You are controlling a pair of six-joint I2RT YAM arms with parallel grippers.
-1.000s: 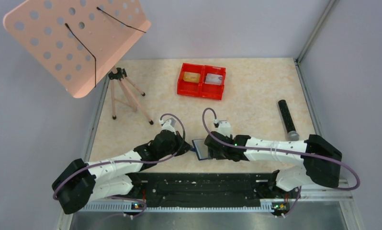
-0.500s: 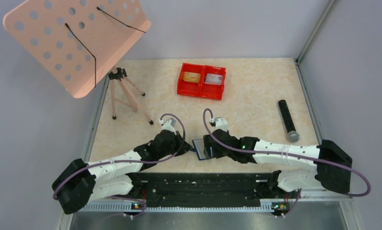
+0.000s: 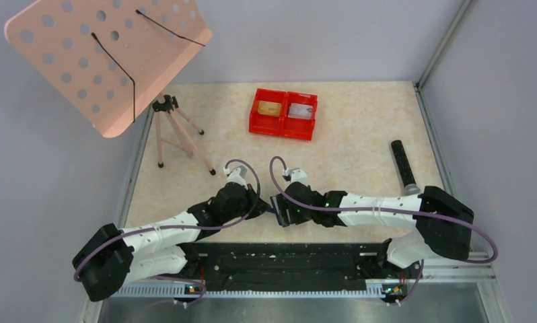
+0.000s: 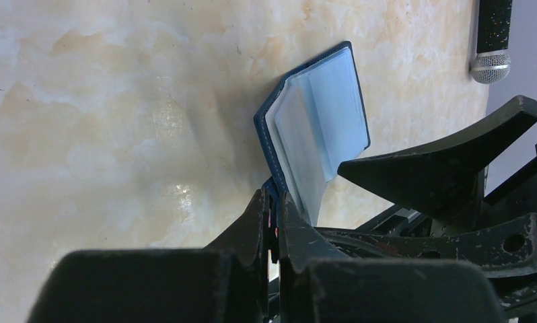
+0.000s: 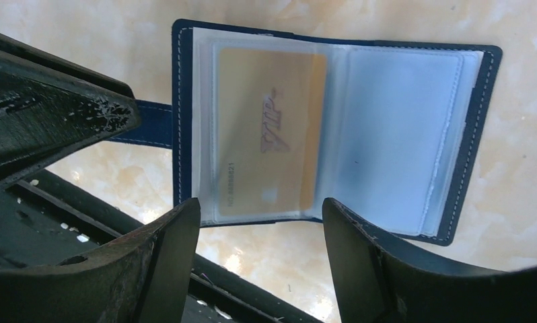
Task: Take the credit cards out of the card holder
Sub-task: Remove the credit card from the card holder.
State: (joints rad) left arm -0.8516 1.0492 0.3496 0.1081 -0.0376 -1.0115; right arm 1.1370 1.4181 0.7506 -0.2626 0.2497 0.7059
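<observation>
From above, both arms stretch low and inward to the near edge of the table (image 3: 360, 161). There the card holder (image 3: 276, 206) stands between the left gripper (image 3: 264, 206) at 9 o'clock and the right gripper (image 3: 287, 214) at 3. Left wrist: those fingers are clenched on the blue closure tab (image 4: 270, 187), propping the holder open. Right wrist: the jaws are spread and empty, either side of the lower edge of the gold credit card (image 5: 269, 131). It lies at 12 o'clock, long axis 12 to 6.

red tray (image 3: 279, 129) far back, pink stand (image 3: 108, 60) left, black microphone (image 3: 403, 165) (grey head) right.
</observation>
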